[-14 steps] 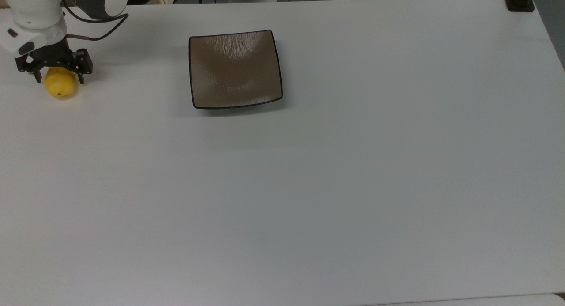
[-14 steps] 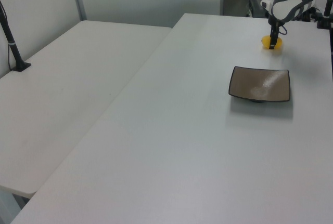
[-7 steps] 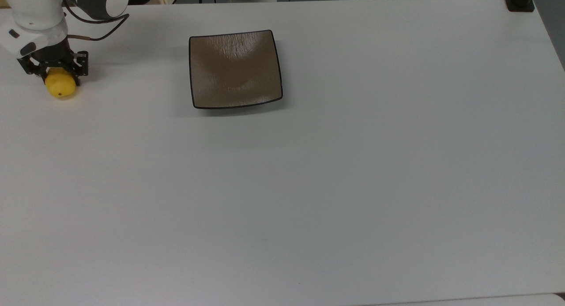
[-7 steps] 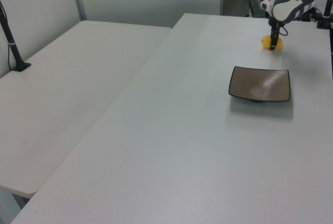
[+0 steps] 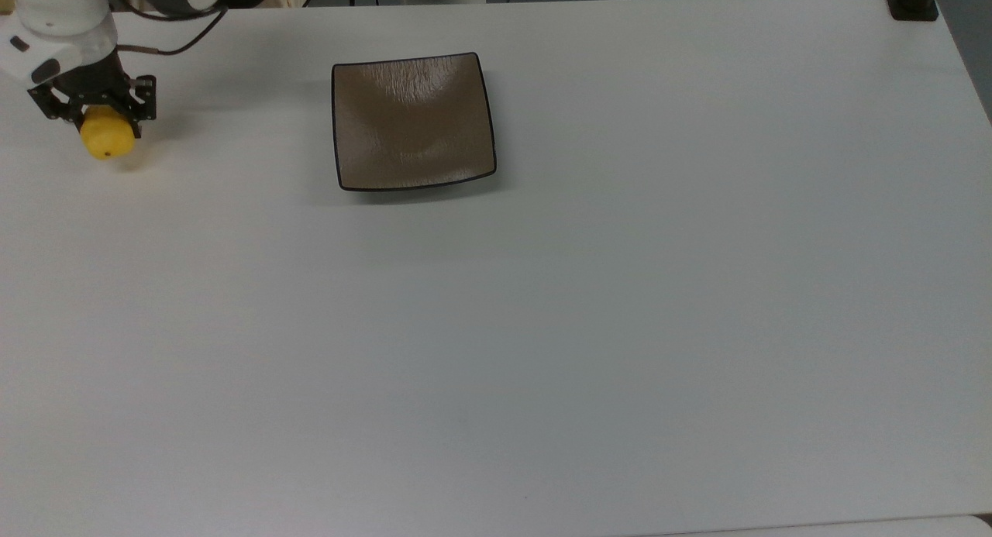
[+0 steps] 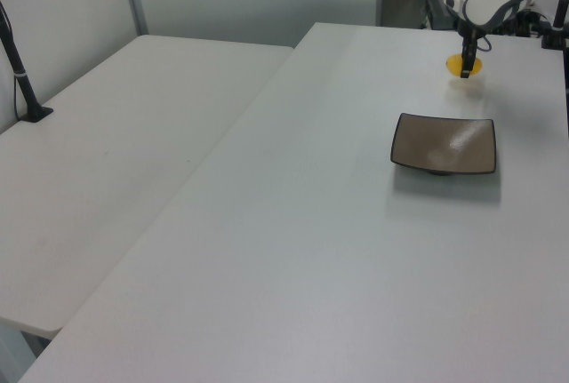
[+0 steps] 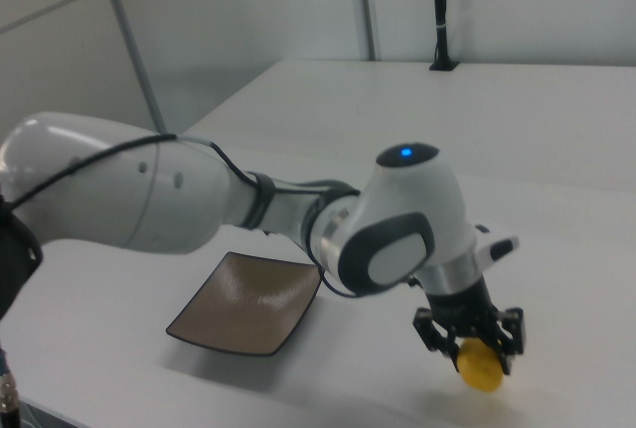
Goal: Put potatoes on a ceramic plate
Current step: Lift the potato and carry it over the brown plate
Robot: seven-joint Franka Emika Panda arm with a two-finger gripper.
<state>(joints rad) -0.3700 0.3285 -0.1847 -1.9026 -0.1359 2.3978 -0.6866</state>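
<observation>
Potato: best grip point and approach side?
Across the short width of the potato, near its upper half, coming straight down from above. It is a small oval, so the narrow axis fits between the fingers. The gripper already has it that way, shut on it and lifted off the table.

We saw a glossy white arm [image 7: 149,195] with rounded, bulging links and dark grey joint bands. A small blue light glowed on the wrist housing. A thin black cable [image 7: 174,140] ran along the shell. The end effector [image 7: 475,344] was black, skeletal and angular.
</observation>
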